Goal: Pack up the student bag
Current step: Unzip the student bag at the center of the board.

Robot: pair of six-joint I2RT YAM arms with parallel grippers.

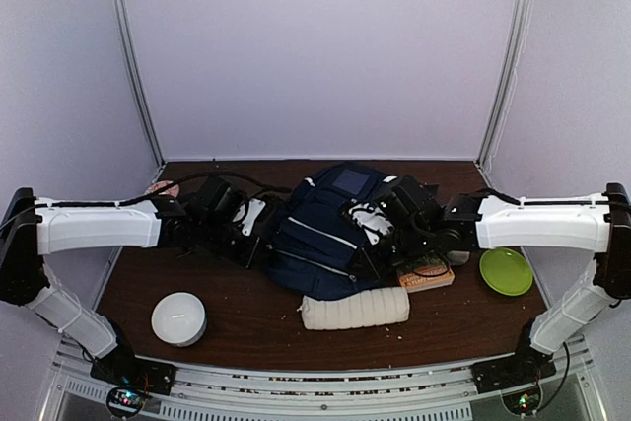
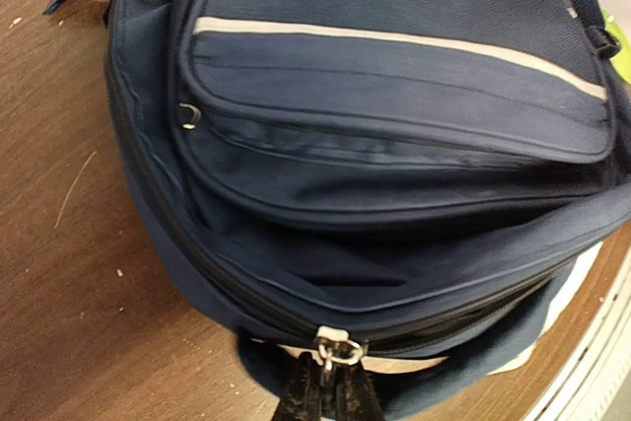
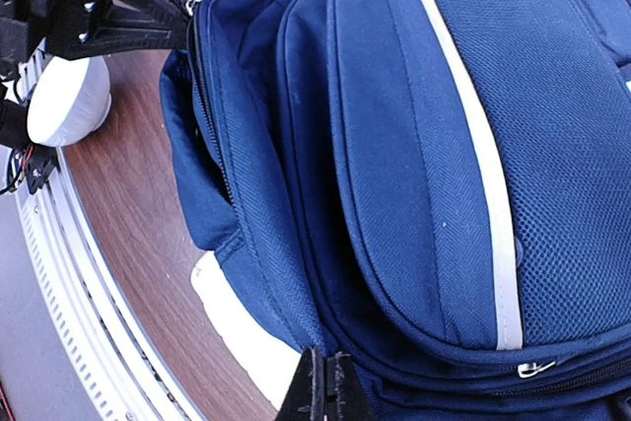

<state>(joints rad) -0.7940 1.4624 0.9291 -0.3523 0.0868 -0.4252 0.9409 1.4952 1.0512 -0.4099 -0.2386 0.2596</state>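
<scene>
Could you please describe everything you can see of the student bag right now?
The student bag is dark navy woven fabric with white trim stripes and black zips, lying mid-table with its front pocket up. The left fingers are shut on its metal zipper pull; the right fingers, shut, touch a zip seam. A white ribbed pouch lies against its near side.

Navy student bag [image 1: 320, 239] — white stripes; lime plate [image 1: 506, 270].

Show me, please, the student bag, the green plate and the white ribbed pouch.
student bag [image 1: 317, 255], top external view, its navy front panel.
green plate [image 1: 506, 271], top external view, its bare middle.
white ribbed pouch [image 1: 355, 310], top external view, its middle.
</scene>
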